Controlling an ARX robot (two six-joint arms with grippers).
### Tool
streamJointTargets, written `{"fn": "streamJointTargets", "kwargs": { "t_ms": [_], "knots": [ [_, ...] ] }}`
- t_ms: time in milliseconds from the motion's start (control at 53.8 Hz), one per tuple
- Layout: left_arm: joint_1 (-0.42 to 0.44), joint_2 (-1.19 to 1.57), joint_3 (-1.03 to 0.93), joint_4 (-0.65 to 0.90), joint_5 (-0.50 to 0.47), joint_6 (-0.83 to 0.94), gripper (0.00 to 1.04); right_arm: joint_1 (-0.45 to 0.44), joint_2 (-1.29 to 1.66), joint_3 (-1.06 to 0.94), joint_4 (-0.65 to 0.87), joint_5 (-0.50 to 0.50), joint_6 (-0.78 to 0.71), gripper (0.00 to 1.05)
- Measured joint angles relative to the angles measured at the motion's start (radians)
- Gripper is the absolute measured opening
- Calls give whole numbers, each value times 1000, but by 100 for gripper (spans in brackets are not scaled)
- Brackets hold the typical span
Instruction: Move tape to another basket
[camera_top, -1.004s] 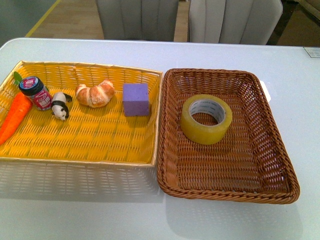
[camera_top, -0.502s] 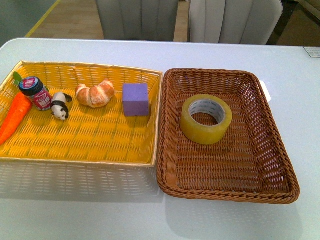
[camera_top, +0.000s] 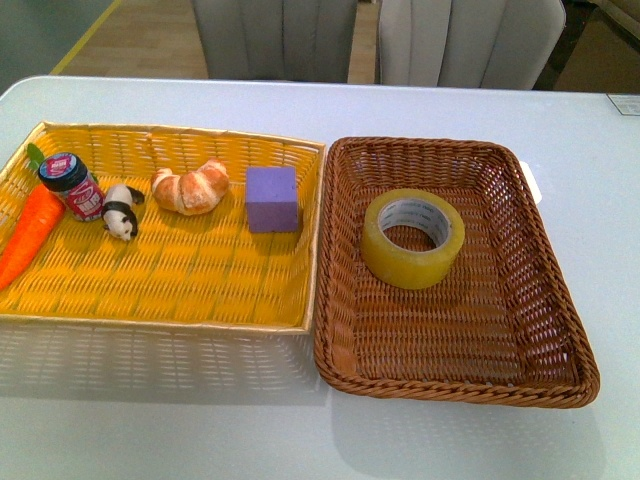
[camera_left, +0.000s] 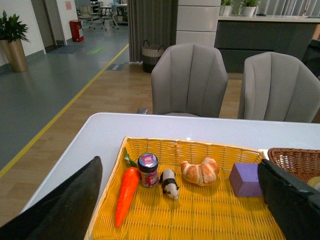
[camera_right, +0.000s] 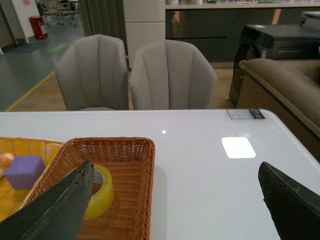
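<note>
The yellow tape (camera_top: 412, 238) with its white core lies flat in the dark brown wicker basket (camera_top: 556, 300), toward its far half. It also shows in the right wrist view (camera_right: 102, 192), partly behind a finger. The bright yellow basket (camera_top: 200, 300) stands just left of the brown one. Neither arm shows in the front view. My left gripper (camera_left: 185, 202) is open and empty, above the yellow basket (camera_left: 200, 220). My right gripper (camera_right: 175, 205) is open and empty, above the bare table right of the brown basket (camera_right: 135, 200).
The yellow basket holds a purple cube (camera_top: 272, 198), a croissant (camera_top: 192, 187), a toy panda (camera_top: 121, 212), a small jar (camera_top: 72, 185) and a carrot (camera_top: 30, 233). Two grey chairs (camera_top: 380, 40) stand behind the white table (camera_top: 300, 440).
</note>
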Motion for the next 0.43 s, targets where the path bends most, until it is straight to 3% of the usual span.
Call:
{"fn": "streamJointTargets", "kwargs": {
  "t_ms": [428],
  "knots": [
    [0,0,0,0,0,2,96,0,0,0,0,0,0,96]
  ]
}}
